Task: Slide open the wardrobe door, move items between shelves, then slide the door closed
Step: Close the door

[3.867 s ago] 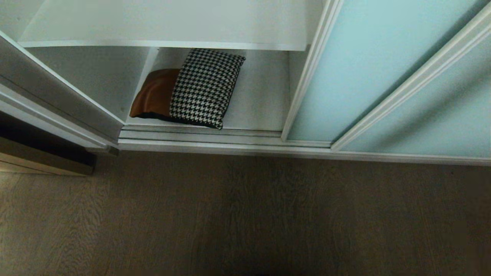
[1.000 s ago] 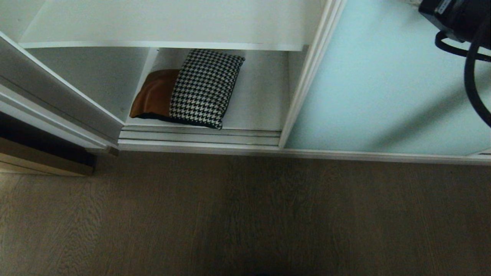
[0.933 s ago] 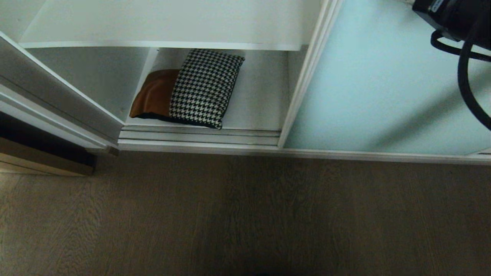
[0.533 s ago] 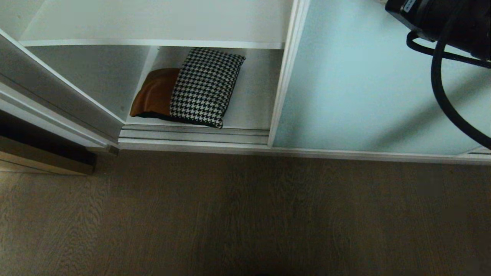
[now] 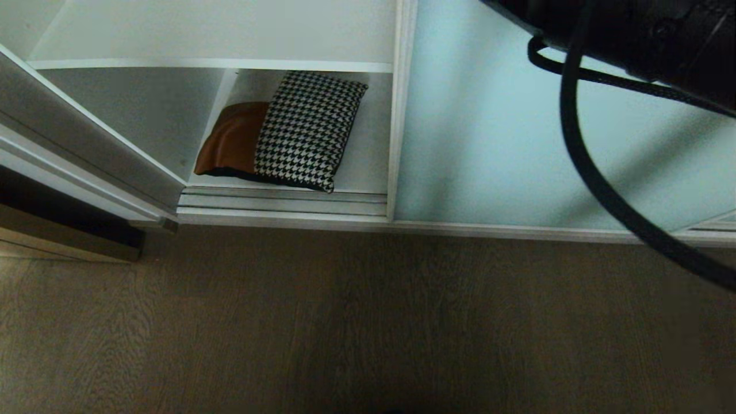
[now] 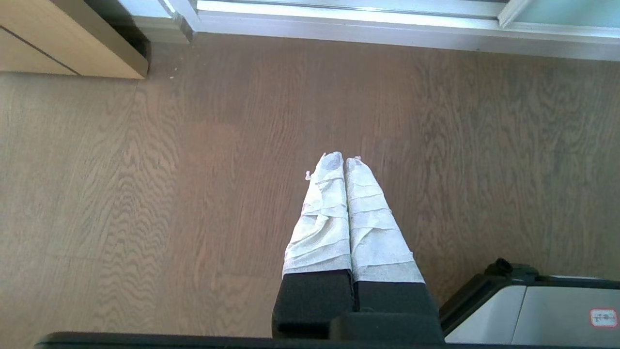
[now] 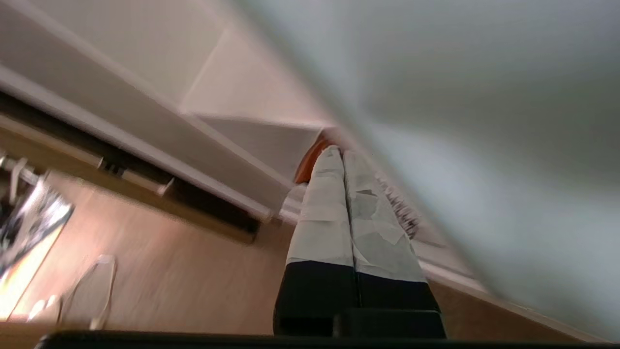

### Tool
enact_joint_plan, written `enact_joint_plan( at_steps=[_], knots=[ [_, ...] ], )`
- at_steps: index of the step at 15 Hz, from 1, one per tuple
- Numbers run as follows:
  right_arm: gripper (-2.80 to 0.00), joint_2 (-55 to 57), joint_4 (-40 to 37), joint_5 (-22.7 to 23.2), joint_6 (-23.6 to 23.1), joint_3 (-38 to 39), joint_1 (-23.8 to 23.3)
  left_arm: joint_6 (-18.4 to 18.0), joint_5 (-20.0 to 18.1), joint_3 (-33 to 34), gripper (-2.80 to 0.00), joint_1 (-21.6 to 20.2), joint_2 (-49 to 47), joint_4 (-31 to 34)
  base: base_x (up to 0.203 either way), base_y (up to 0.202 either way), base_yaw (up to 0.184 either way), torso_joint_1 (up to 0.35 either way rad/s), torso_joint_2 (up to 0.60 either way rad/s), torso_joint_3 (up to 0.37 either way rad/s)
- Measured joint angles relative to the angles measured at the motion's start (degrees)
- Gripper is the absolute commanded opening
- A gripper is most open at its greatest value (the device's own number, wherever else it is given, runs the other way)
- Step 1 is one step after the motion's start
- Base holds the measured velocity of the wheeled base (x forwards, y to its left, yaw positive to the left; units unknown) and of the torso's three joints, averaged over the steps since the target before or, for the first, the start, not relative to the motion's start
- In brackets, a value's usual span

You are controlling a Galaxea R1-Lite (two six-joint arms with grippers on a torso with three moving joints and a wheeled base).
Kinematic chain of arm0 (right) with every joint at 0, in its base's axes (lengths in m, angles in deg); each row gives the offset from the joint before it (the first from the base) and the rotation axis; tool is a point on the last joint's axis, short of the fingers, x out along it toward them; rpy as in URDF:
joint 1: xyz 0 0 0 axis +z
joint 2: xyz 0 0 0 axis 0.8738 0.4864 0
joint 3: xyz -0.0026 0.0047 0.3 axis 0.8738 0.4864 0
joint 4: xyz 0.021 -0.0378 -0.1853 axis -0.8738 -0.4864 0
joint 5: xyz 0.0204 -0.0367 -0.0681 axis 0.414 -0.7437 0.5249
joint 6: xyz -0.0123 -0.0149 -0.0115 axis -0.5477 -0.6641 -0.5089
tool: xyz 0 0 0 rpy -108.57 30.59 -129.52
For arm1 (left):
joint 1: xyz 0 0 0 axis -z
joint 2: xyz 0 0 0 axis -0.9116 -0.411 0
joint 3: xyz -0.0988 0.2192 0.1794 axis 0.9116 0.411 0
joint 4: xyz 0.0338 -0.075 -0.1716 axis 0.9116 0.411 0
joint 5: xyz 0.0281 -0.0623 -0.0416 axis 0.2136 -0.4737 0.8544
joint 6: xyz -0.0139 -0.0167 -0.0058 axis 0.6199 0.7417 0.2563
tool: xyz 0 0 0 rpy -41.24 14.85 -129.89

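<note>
The sliding wardrobe door (image 5: 517, 126), frosted aqua glass in a pale frame, stands partly across the opening. Its left edge is just to the right of the cushions (image 5: 287, 135). Two cushions, one tan-brown and one houndstooth, lie on the bottom shelf (image 5: 371, 161), under another white shelf (image 5: 230, 29). My right arm (image 5: 632, 29) reaches in front of the glass at the top right. In the right wrist view my right gripper (image 7: 343, 154) is shut and empty, close along the door (image 7: 484, 121) and pointing toward the cushions (image 7: 310, 162); contact is unclear. My left gripper (image 6: 344, 160) hangs shut over the floor.
A black cable (image 5: 581, 155) loops from the right arm across the glass. The silver bottom track (image 5: 287, 204) runs along the wardrobe's foot. A light wooden panel (image 6: 58, 43) stands at the left. My base (image 6: 542, 310) is beside the left gripper. Blurred objects (image 7: 29, 228) lie on the floor.
The door's left edge has slid leftward and narrowed the opening beside the cushions. My right arm has moved left with it, further into the head view. The cushions have not moved.
</note>
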Motion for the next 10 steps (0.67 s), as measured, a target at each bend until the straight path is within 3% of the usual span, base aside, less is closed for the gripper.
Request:
enact_joint_plan(
  at_steps=[4,10],
  knots=[
    [-2.8,4.2,0.0,0.0,-0.5,-2.0,3.0,0.0,0.0,0.0,-2.8,0.0,0.0,0.0,0.0,0.0,0.0,0.0,0.0,0.0],
    [-2.8,7.3,0.1,-1.6,-0.5,-4.2,3.5,0.0,0.0,0.0,-2.8,0.0,0.0,0.0,0.0,0.0,0.0,0.0,0.0,0.0]
  ],
)
